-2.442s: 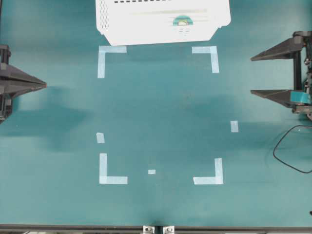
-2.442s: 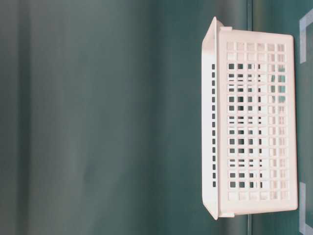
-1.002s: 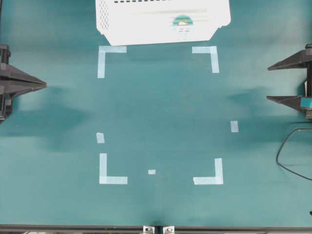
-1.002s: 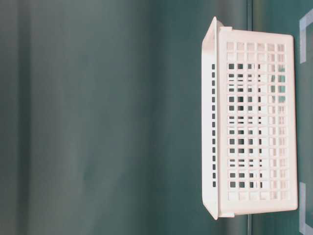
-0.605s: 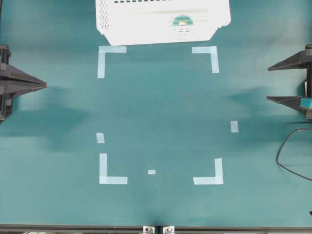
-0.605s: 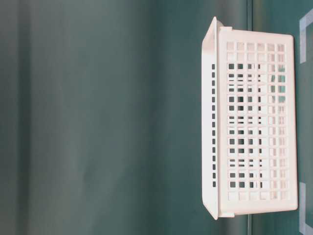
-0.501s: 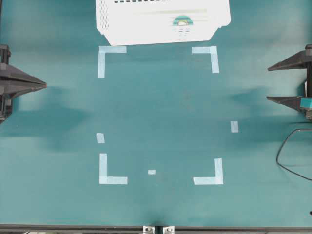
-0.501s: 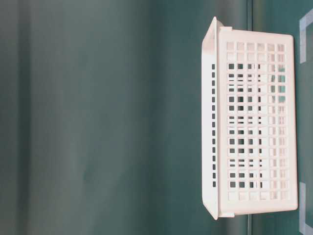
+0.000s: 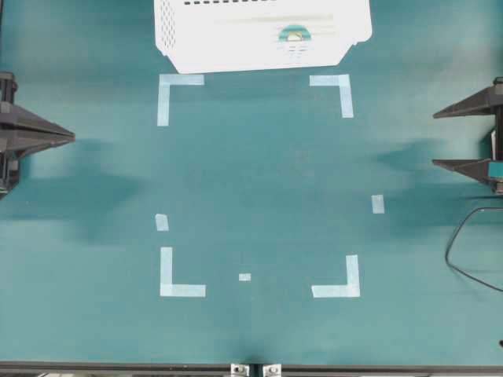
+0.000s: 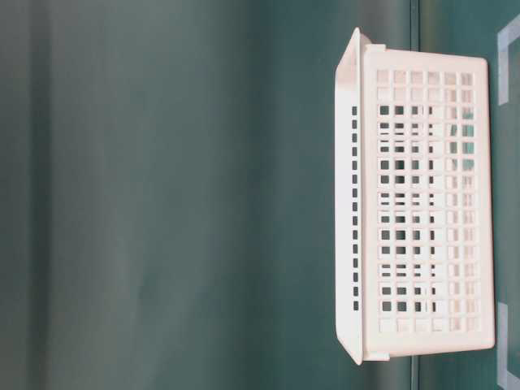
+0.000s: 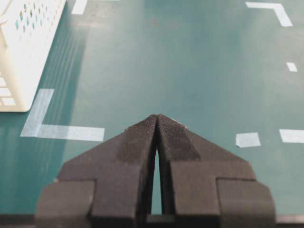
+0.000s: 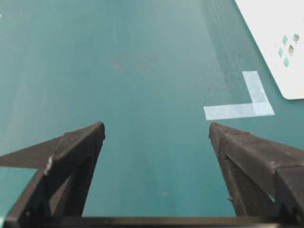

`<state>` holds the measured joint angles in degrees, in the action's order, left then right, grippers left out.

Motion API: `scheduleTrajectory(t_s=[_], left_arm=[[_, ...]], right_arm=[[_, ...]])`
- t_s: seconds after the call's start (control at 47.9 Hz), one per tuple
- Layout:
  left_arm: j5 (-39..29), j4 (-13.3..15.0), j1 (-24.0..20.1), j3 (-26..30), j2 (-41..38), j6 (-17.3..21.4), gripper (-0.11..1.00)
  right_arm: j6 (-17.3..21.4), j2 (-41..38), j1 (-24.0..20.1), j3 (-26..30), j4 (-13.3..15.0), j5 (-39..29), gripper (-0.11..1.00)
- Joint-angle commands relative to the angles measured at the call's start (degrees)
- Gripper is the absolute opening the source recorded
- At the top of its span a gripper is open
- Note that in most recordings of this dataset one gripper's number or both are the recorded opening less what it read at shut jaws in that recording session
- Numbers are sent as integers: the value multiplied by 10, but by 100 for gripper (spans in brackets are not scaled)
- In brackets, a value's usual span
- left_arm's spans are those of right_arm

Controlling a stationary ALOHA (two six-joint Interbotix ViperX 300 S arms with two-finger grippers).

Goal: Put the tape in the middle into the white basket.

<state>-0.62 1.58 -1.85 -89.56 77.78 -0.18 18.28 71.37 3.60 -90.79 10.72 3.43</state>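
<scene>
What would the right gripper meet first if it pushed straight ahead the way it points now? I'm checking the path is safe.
Probably nothing nearby: ahead of the open right gripper lies bare green table. The white basket sits off to one side, the corner mark lies flat.

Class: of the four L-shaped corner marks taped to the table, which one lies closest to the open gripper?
The upper-right corner mark in the overhead view, just below the white basket. It is nearest the open right gripper; the right wrist view shows it just ahead.
</scene>
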Motion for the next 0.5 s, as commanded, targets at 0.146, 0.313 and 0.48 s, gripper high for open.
scheduleTrajectory(t_s=[0.146, 0.313, 0.48], left_arm=[[5, 0, -3, 7, -4, 0, -11], [5, 0, -2, 6, -4, 0, -11], [5, 0, -2, 7, -4, 0, -11]], right_arm=[[-4, -3, -1, 5, 4, 12, 97], [-3, -4, 0, 4, 6, 15, 97], [-3, -4, 0, 4, 6, 15, 97]])
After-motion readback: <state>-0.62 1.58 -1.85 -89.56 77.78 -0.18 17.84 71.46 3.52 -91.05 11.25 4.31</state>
